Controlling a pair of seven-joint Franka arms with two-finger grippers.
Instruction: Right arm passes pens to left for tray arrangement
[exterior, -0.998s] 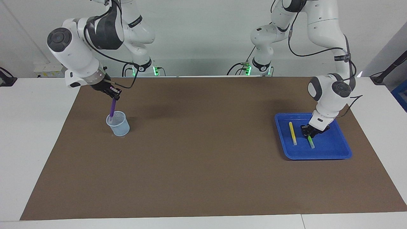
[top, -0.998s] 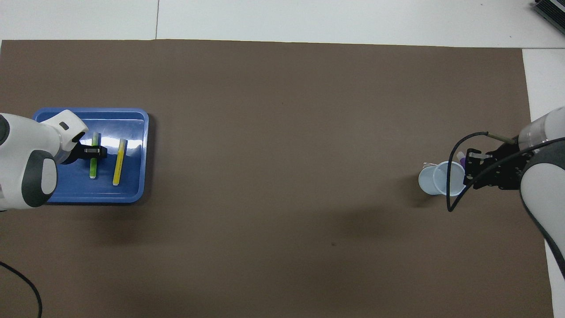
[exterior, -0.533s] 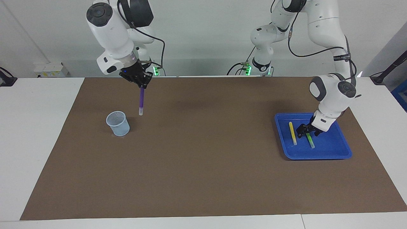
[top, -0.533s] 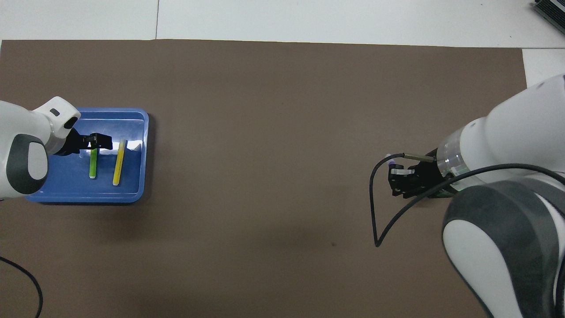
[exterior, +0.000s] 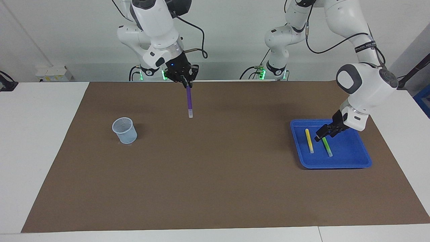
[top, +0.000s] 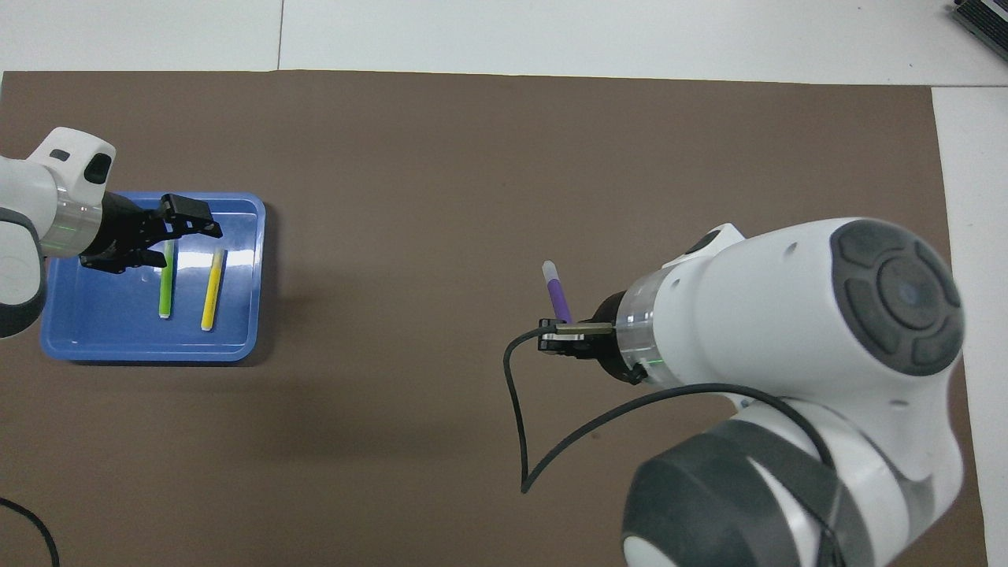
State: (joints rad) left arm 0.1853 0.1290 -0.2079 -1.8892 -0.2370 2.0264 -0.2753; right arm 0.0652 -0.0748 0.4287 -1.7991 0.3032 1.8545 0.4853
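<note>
Third pen heading for handover

Right pincer [exterior: 186,81] is gripping the purple pen [exterior: 189,101] above the tabletop's middle; left pincer [exterior: 325,132] is hanging open over the tray [exterior: 349,162], and needs to meet it.

White table [exterior: 40,111]: brown mat [exterior: 215,188]; on mat, cup [exterior: 124,130], tray [exterior: 349,162].

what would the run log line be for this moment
right end effector: shut on purple pen, over mat | left end effector: open, over blue tray | yellow pen, green pen: in tray | cup: no pens
</note>
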